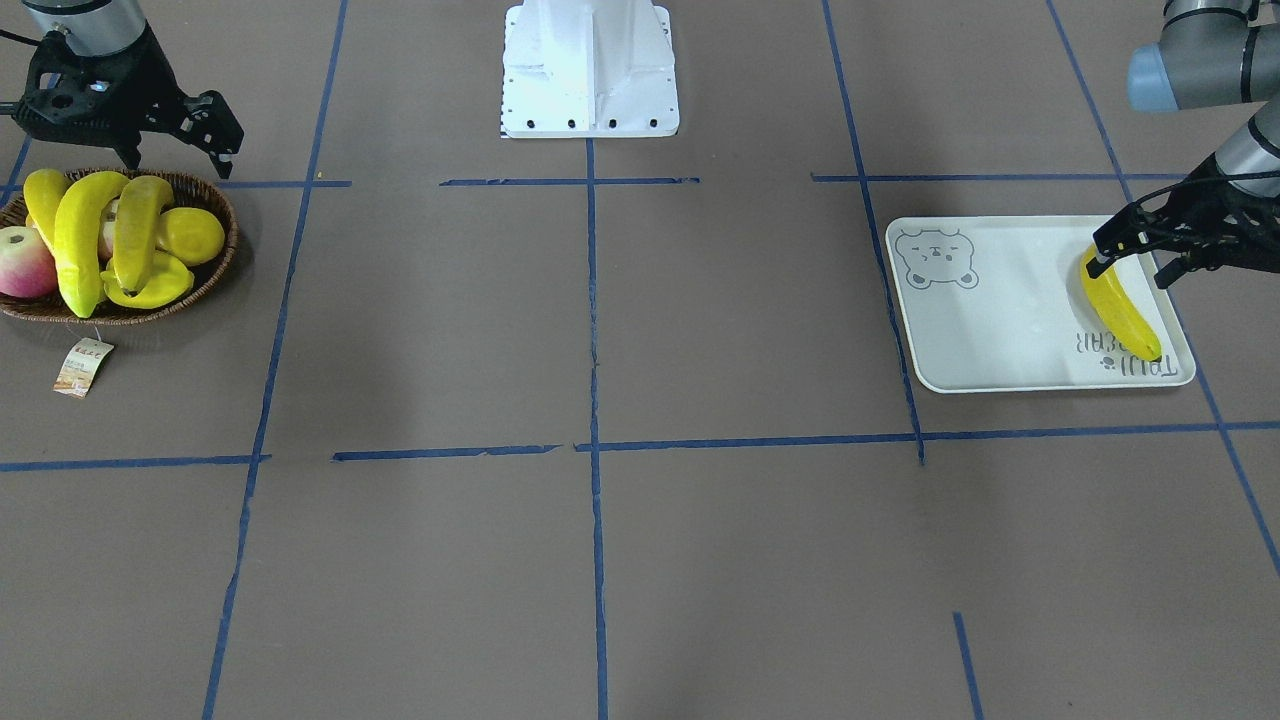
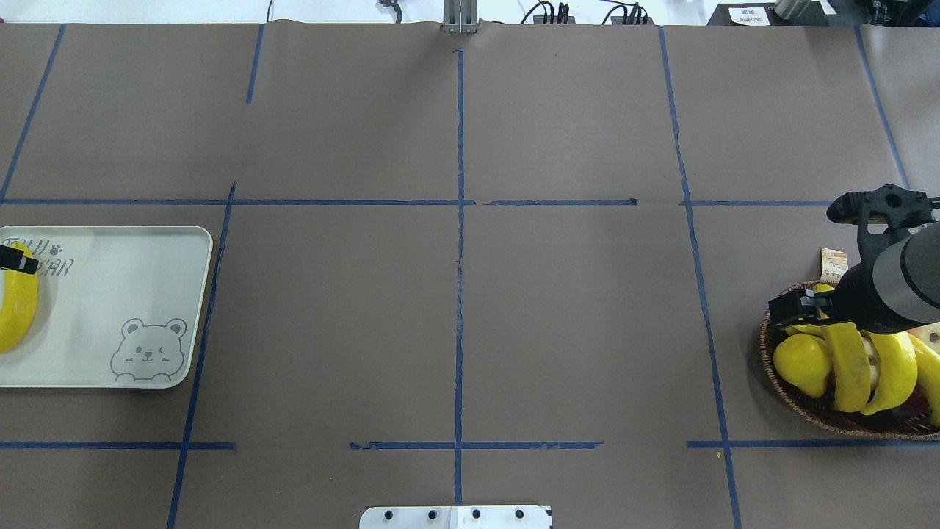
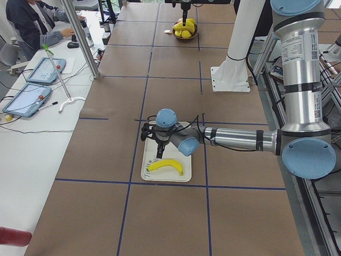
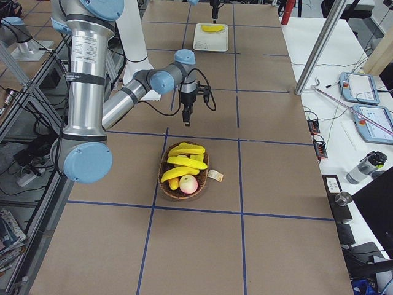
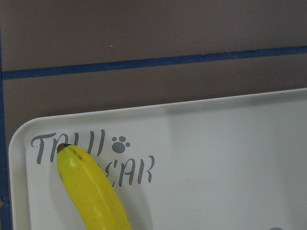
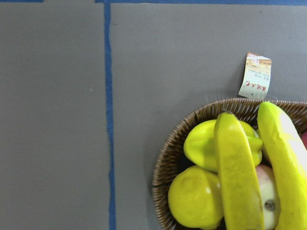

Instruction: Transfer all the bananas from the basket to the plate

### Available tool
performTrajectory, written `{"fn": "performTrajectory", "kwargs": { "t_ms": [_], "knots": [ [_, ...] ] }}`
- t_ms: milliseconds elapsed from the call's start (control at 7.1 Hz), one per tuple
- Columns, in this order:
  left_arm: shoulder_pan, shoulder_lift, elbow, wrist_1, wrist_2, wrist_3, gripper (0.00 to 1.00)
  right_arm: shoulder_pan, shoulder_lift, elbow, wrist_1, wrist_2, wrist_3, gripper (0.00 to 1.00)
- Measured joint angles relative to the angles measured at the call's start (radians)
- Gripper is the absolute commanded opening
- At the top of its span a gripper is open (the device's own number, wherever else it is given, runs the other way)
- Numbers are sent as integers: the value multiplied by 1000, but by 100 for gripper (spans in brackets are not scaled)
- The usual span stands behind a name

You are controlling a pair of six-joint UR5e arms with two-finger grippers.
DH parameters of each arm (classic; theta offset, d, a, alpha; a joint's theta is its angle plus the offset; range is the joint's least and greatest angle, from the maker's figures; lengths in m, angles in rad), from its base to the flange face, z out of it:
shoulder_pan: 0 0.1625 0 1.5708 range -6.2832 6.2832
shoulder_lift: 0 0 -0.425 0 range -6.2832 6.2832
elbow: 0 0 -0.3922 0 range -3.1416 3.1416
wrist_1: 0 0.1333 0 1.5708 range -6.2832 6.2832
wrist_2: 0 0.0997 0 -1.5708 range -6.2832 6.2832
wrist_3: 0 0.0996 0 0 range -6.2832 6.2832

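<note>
One yellow banana (image 1: 1120, 312) lies on the pale plate (image 1: 1000, 320) over its lettering, near the plate's outer edge. My left gripper (image 1: 1133, 268) hangs open just above that banana's upper end, and I see no grip on it. The left wrist view shows the banana (image 5: 93, 191) flat on the plate (image 5: 216, 163). Three more bananas (image 1: 82, 240) lie across the wicker basket (image 1: 226, 205), seen also in the right wrist view as bananas (image 6: 237, 177). My right gripper (image 1: 178, 152) hovers open and empty over the basket's rim on the side toward the table's middle.
The basket also holds a yellow starfruit (image 1: 150, 287), a lemon (image 1: 195, 235) and an apple (image 1: 25, 262). Its paper tag (image 1: 83, 367) lies on the table beside it. The white robot base (image 1: 590, 70) stands at mid table edge. Brown paper with blue tape lines covers the table.
</note>
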Motion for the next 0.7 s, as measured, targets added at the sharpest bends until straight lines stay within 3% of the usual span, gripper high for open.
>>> {"fn": "performTrajectory", "kwargs": {
  "t_ms": [282,705],
  "knots": [
    [1,0,-1,-3,-1,0,100,-18,-121,-119,262,-48,-11,100],
    [2,1,1,-4,-2,0,100,-118,-195,-151,357,-103,-2,98]
  ]
}}
